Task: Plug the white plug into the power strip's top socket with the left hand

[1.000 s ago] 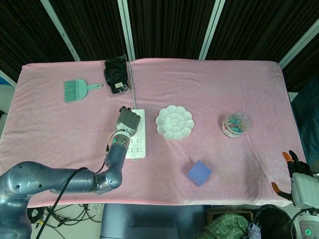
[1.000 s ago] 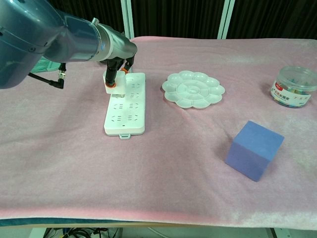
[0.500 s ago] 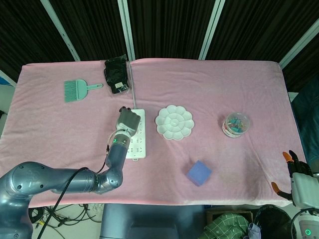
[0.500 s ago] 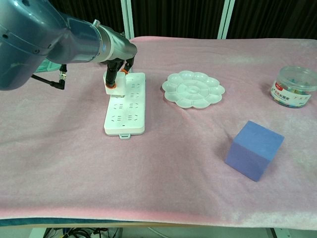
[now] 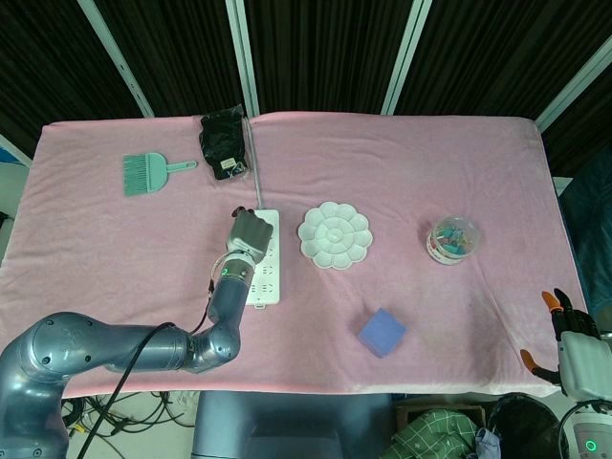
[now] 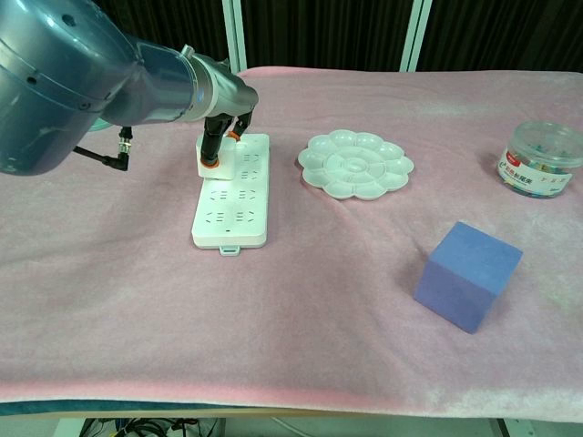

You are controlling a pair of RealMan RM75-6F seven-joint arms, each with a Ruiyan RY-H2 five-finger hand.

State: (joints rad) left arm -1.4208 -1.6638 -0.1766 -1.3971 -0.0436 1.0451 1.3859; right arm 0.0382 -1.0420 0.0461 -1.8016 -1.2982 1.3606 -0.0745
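The white power strip (image 5: pixel 267 278) (image 6: pixel 230 214) lies lengthwise on the pink cloth, left of centre. My left hand (image 5: pixel 247 232) (image 6: pixel 225 130) hovers over its far end and pinches the white plug (image 6: pixel 212 157) between orange-tipped fingertips. The plug sits upright against the strip's top socket area, near its left edge. Whether its pins are in the socket is hidden by the plug body. In the head view the hand covers the plug. My right hand (image 5: pixel 571 341) hangs off the table's bottom right corner, fingers apart and holding nothing.
A white flower-shaped palette (image 5: pixel 334 234) (image 6: pixel 355 164) lies right of the strip. A purple cube (image 5: pixel 382 332) (image 6: pixel 468 275) sits nearer the front. A jar of clips (image 5: pixel 452 239) (image 6: pixel 541 159) is at the right. A green brush (image 5: pixel 148 173) and black bag (image 5: pixel 225 142) lie at the back.
My left hand has shifted slightly right with the plug, still at the strip's top end near its left edge. The right hand has not moved.
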